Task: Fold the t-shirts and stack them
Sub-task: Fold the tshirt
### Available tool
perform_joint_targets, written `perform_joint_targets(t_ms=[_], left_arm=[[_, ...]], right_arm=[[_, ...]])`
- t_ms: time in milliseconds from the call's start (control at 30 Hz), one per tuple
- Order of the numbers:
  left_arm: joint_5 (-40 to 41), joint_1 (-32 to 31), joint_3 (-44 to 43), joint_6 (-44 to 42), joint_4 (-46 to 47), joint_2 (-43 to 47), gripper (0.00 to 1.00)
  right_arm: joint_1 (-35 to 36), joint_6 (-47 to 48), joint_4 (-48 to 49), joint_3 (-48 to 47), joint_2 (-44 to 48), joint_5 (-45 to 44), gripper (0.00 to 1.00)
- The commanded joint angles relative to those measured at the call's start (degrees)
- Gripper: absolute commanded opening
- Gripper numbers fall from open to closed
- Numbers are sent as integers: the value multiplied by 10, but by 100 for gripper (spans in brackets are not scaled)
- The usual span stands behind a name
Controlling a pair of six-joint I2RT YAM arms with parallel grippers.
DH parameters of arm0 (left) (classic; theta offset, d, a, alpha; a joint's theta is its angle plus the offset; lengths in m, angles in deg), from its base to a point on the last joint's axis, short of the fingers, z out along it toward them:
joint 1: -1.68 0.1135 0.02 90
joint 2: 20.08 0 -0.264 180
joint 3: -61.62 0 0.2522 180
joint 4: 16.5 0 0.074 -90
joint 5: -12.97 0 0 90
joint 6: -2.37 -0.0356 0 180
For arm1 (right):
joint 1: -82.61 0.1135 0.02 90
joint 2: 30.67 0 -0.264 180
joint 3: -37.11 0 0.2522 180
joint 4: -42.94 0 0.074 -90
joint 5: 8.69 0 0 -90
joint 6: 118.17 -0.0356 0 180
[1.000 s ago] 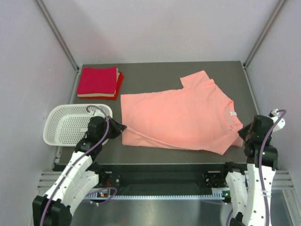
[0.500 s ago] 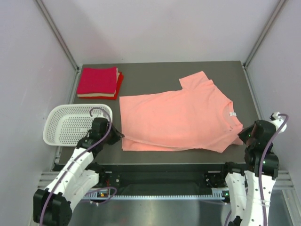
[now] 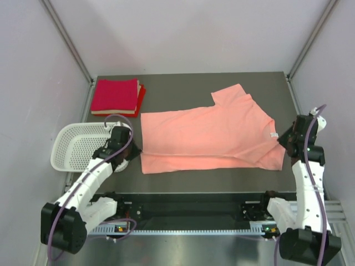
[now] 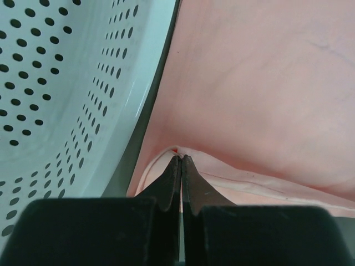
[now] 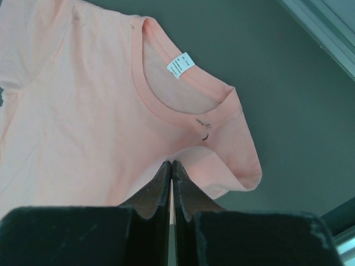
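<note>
A: Top view. The salmon tee [image 3: 205, 133] lies spread on the table [image 3: 183, 88], right of the basket [image 3: 77, 145]. The folded red stack [image 3: 115, 95] sits at the far left. What could go wrong here?

B: The left gripper [image 3: 132, 151] sits at the tee's near-left corner and the right gripper [image 3: 284, 141] at its right shoulder. An uneven pull between them would skew the fold.

A: Left wrist view?

B: The fingers are pressed together with no gap, and the doubled hem rises to their tips, so they appear to nip the cloth [image 4: 260, 83]. The bite is thin and could slip off. The basket wall [image 4: 66, 83] is just beside the gripper, so a sideways swing might knock it.

A: Right wrist view?

B: The jaws are likewise closed, their tips on the folded shoulder just near of the collar and white tag [image 5: 181, 65]. If that small pinch lets go, the sleeve would spring open.

A: And compared with a second ago?

B: The near edge, then slanted with a loose flap, now runs straight along the table's near side. The right gripper has moved farther away, and the left one has barely shifted. The red stack and basket are unchanged.
</note>
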Motion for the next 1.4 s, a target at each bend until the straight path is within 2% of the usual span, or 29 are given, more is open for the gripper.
perform_joint_targets(t_ms=[0, 400, 767, 1367], left_arm=[[26, 2, -27, -11, 3, -40, 0], [59, 2, -65, -21, 5, -121, 0], [62, 2, -62, -26, 16, -152, 0], [51, 2, -71, -28, 24, -188, 0]], right_arm=[[2, 19, 67, -28, -40, 14, 0], [2, 27, 107, -87, -191, 19, 0], [3, 48, 117, -129, -291, 32, 0], [7, 99, 107, -199, -384, 28, 0]])
